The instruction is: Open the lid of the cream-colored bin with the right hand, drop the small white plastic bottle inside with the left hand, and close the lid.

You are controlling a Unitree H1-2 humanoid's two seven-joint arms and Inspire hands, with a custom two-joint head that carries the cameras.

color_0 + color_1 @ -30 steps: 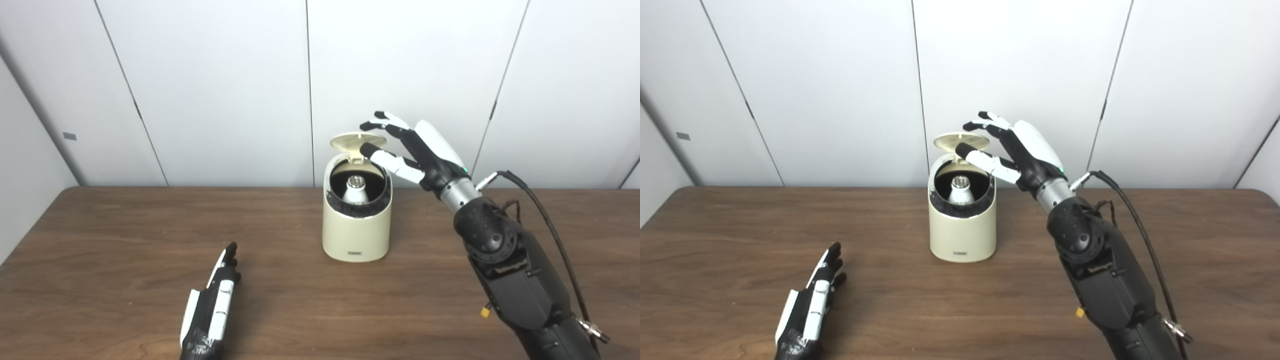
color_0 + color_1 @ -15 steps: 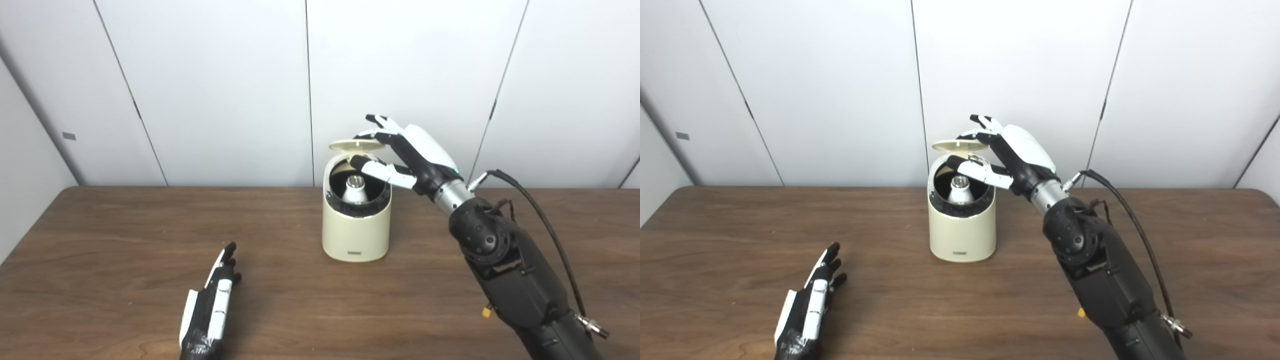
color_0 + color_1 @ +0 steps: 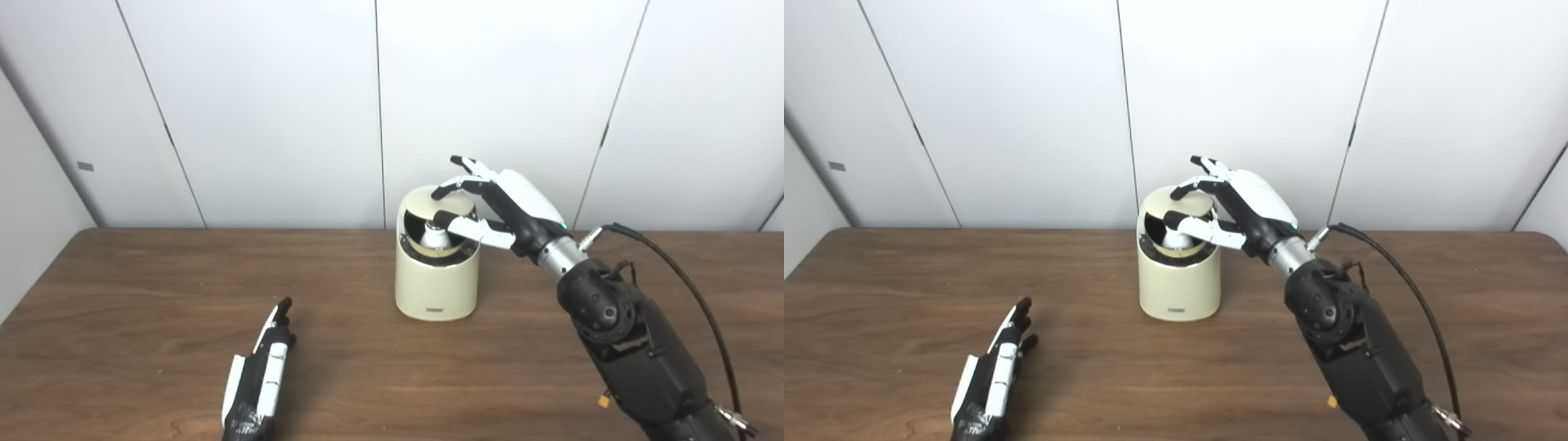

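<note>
Cream-coloured, the bin point(image 3: 436, 282) stands on the wooden table point(image 3: 122, 318) close to the back wall point(image 3: 257, 110), and its lid point(image 3: 450, 201) is tilted partway down over the mouth, leaving a dark gap at the front. Through that gap the small white plastic bottle point(image 3: 433, 235) shows inside the bin, upright, its cap toward the opening. Above and just right of the bin, the right hand point(image 3: 508, 205) reaches in with its fingers point(image 3: 456, 184) spread and resting on top of the lid, while the thumb extends across the front of the opening; it grips nothing. Well in front of the bin and to its left, the left hand point(image 3: 260, 373) is held on edge above the table, fingers straight and together, holding nothing.
</note>
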